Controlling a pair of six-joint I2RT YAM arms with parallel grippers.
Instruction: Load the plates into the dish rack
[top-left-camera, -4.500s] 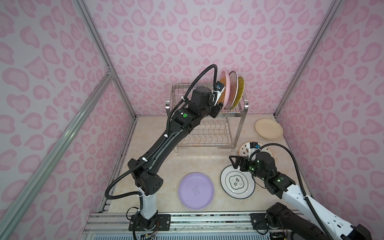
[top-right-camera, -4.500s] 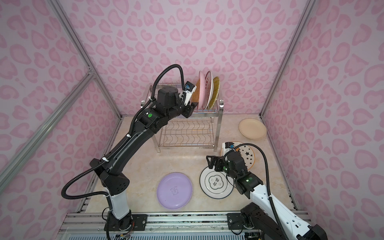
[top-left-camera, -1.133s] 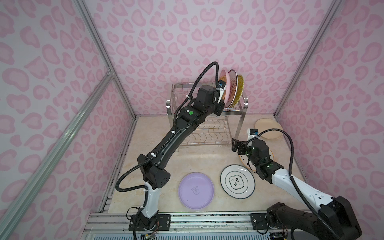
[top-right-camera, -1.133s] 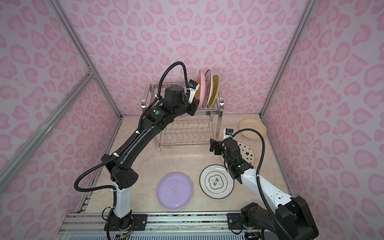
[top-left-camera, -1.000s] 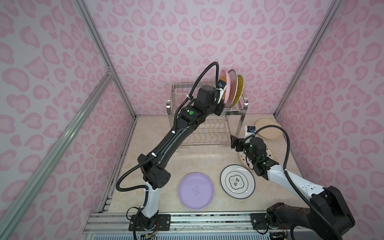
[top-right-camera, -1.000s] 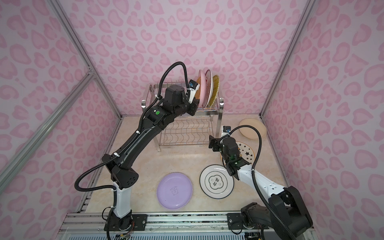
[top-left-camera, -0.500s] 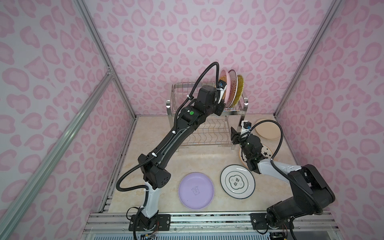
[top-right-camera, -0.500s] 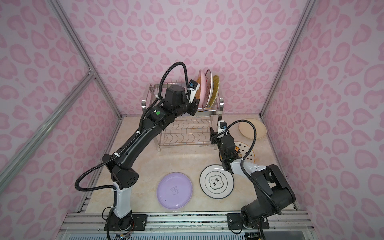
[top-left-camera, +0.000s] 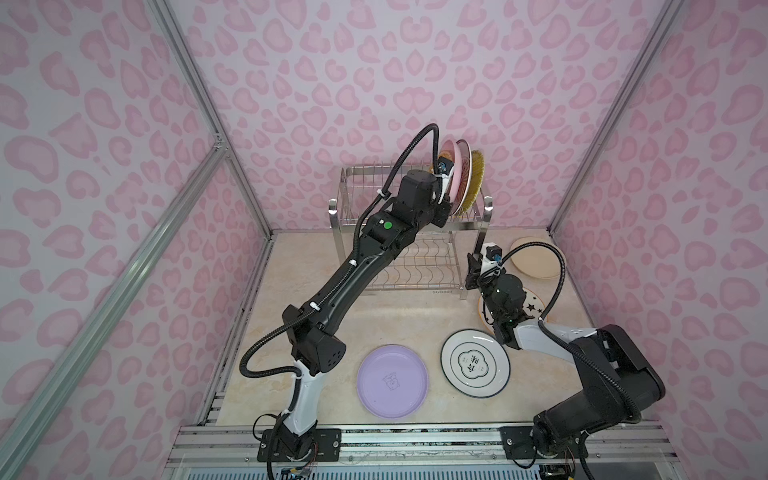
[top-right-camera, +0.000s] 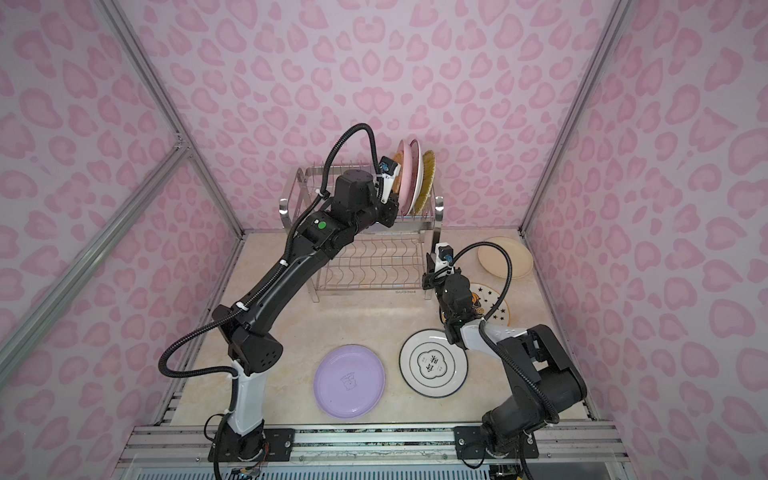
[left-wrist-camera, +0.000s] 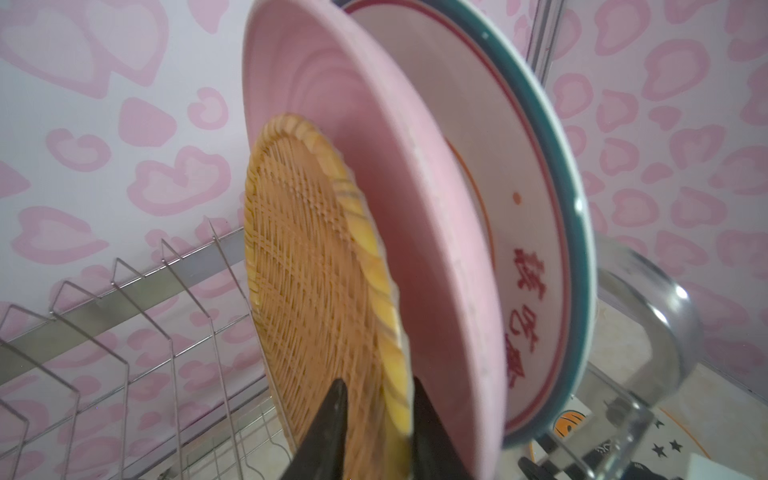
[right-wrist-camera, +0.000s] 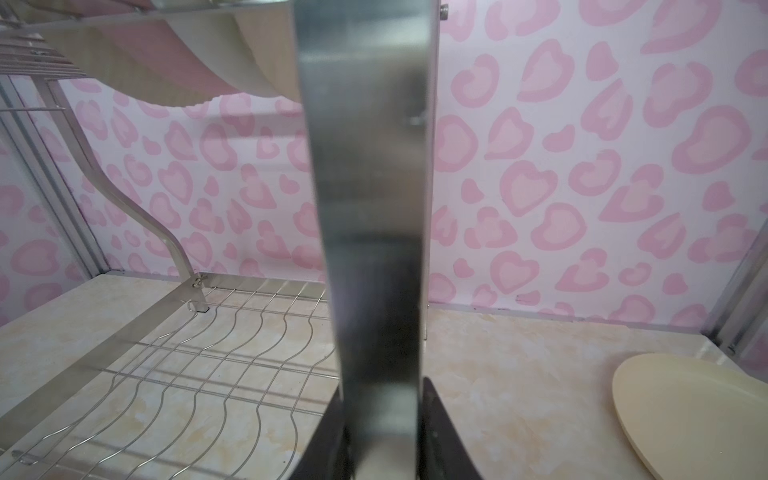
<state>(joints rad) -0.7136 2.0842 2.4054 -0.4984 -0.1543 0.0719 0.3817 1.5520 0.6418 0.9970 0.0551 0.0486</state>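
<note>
The dish rack (top-left-camera: 409, 266) stands at the back. Its upper tier holds a pink plate (left-wrist-camera: 395, 166), a white plate with red ring (left-wrist-camera: 498, 174) and a yellow striped plate (top-left-camera: 477, 178), all on edge. My left gripper (left-wrist-camera: 376, 384) is shut on the rim of an orange woven-look plate (left-wrist-camera: 307, 266), upright beside the pink one. My right gripper (right-wrist-camera: 380, 386) is shut on the rack's front right leg (right-wrist-camera: 365, 208), about halfway up. The lilac plate (top-left-camera: 392, 380), emblem plate (top-left-camera: 475, 368), star plate (top-left-camera: 528, 303) and cream plate (top-left-camera: 536, 257) lie flat.
Free divider prongs (left-wrist-camera: 124, 291) stand on the woven plate's open side. The wavy-wire lower shelf (right-wrist-camera: 187, 365) holds nothing. Pink patterned walls close in the back and both sides, and the right arm (top-left-camera: 582, 357) stretches over the star plate.
My right gripper has moved from above the star plate to the rack's front right leg and shut on it. The left gripper has stayed at the upper tier with the woven plate.
</note>
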